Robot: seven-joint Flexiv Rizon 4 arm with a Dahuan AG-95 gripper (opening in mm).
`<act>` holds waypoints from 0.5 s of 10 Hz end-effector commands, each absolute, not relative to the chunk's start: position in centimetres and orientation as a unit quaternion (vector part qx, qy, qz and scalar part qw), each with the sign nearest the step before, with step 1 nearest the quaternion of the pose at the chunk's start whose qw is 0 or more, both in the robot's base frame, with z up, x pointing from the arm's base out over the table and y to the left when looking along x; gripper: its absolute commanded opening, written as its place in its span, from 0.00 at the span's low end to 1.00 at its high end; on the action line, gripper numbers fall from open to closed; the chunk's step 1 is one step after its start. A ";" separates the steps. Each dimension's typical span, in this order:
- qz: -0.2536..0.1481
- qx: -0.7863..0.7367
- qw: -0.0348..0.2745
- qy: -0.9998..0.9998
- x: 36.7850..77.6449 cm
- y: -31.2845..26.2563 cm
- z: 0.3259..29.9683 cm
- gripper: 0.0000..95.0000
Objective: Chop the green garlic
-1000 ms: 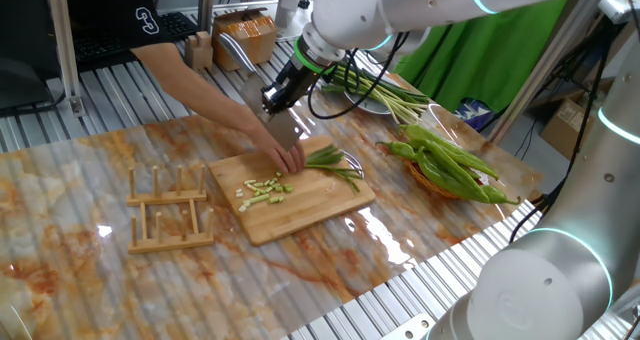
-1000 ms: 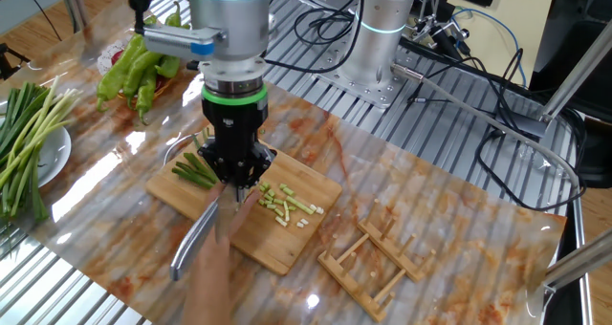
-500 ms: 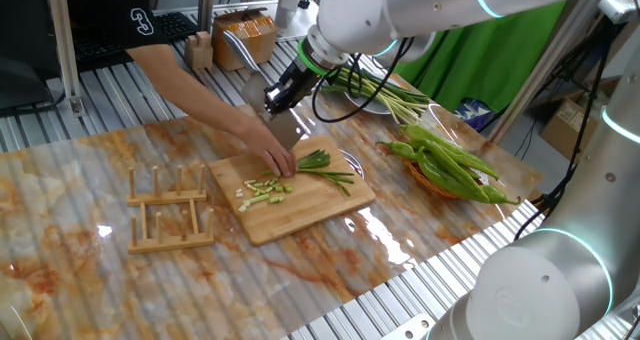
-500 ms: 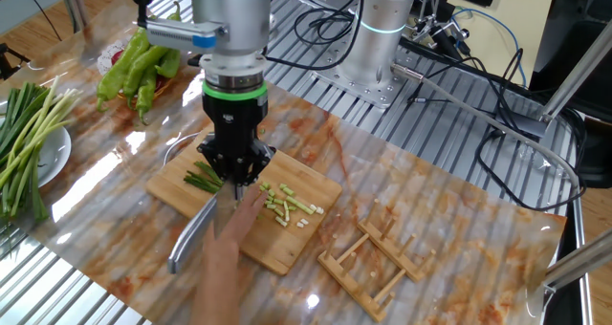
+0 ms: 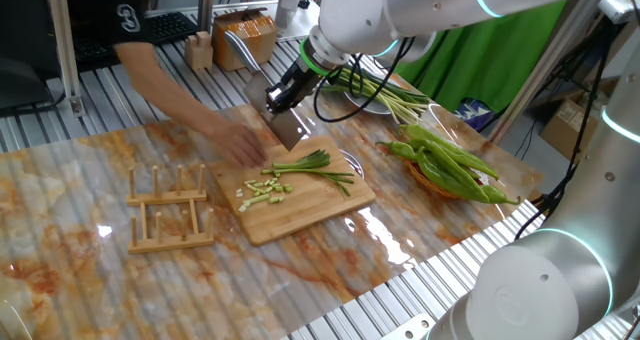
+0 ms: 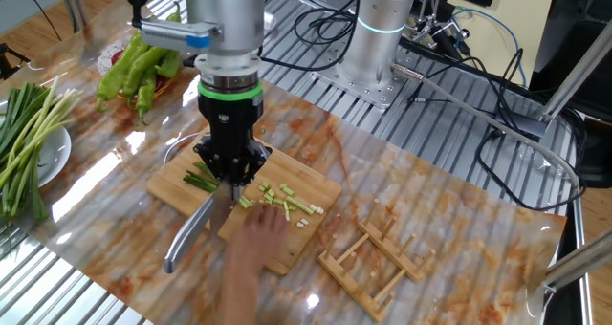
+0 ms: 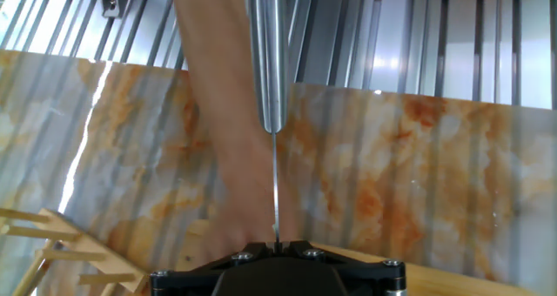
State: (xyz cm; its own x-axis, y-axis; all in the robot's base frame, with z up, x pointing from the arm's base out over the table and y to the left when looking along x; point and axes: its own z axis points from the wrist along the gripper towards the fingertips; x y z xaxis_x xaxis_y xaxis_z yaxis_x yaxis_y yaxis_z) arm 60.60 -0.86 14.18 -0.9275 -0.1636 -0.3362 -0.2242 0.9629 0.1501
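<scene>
The green garlic lies on the wooden cutting board (image 5: pixel 300 218) (image 6: pixel 308 241): a few uncut stalks (image 5: pixel 312 166) (image 6: pixel 200 179) and a small heap of cut bits (image 5: pixel 264 190) (image 6: pixel 283 202). My gripper (image 5: pixel 283 94) (image 6: pixel 232 170) (image 7: pixel 275 244) hangs over the board's far edge, shut on a knife (image 5: pixel 281 130) (image 6: pixel 187 239) (image 7: pixel 268 61). The blade is raised above the stalks and does not touch them. A person's hand (image 5: pixel 236 145) (image 6: pixel 258 241) (image 7: pixel 228 157) is over the board, next to the bits and under the knife.
A wooden dish rack (image 5: pixel 170 210) (image 6: pixel 371 259) stands beside the board. Green peppers (image 5: pixel 450 165) (image 6: pixel 140 67) sit in a basket, and a plate of long stalks (image 5: pixel 388 96) (image 6: pixel 25 145) lies behind. A wooden box (image 5: pixel 246 35) stands at the back.
The person's hand has let go of the stalks and drawn back off them, leaving them lying across the board. My gripper and the knife have barely moved.
</scene>
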 end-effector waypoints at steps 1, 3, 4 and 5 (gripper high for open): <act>0.098 -0.073 0.158 0.980 60.6 -0.8 14.5 0.00; 0.071 -0.049 0.149 0.985 60.6 -0.9 14.5 0.00; 0.063 -0.034 0.147 0.987 60.6 -0.9 14.5 0.00; 0.056 -0.011 0.139 0.989 60.9 -1.0 14.6 0.00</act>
State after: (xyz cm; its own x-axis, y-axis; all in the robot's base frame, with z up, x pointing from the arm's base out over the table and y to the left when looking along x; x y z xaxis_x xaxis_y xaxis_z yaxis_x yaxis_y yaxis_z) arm 60.82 -0.92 14.43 -0.9555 -0.0394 -0.2924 -0.0792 0.9889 0.1255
